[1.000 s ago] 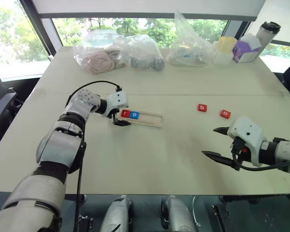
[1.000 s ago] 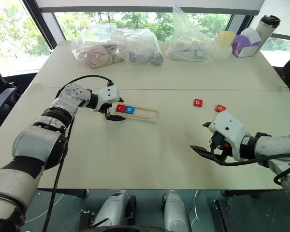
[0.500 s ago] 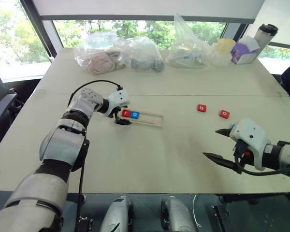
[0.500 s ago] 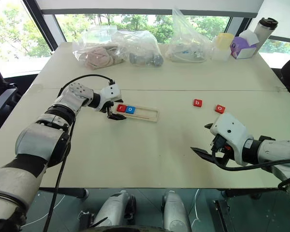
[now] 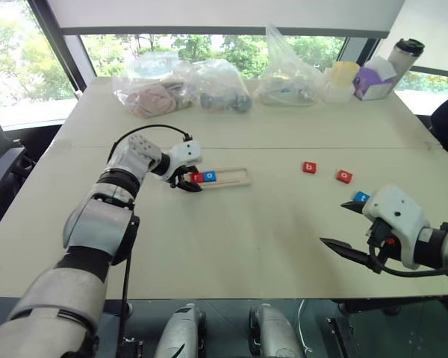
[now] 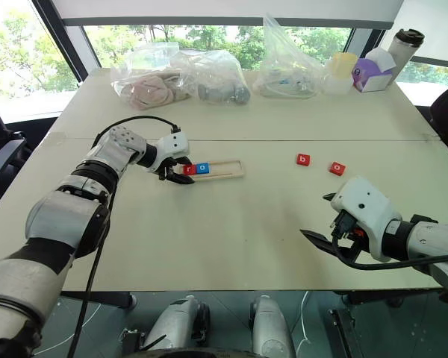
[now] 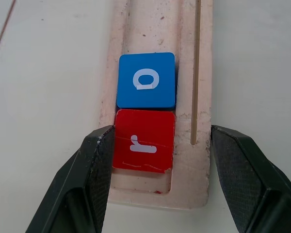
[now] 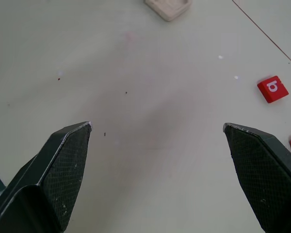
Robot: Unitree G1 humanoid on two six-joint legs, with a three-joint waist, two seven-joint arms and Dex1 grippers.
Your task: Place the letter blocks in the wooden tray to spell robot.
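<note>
1. Two letter blocks sit in the long pale-wood tray (image 7: 203,53): a red square tile with a white "r" (image 7: 143,145) at the tray's end and a blue square tile with a white "o" (image 7: 146,80) touching it on the inner side.
2. The rest of the tray groove is bare wood.
3. The tray lies flat on the pale beige counter (image 5: 231,239), left of centre.
4. Left jaws: clamped across the tray's width at the "r" end. One black finger (image 7: 87,184) presses the tray rim beside the "r" tile; the other is against the opposite rim.
5. Right jaws: wide apart, holding nothing, over bare counter at the near right; black fingers (image 8: 63,165) are well separated.
6. Three tiles lie loose on the right half of the counter, well apart from the tray: a red "b" tile (image 5: 309,168), a red "o" tile (image 5: 345,176) near it, and a blue tile (image 5: 362,197) just beside the right jaws, its letter a "t".
7. Clear plastic bags (image 5: 179,86) line the far edge of the counter.
</note>
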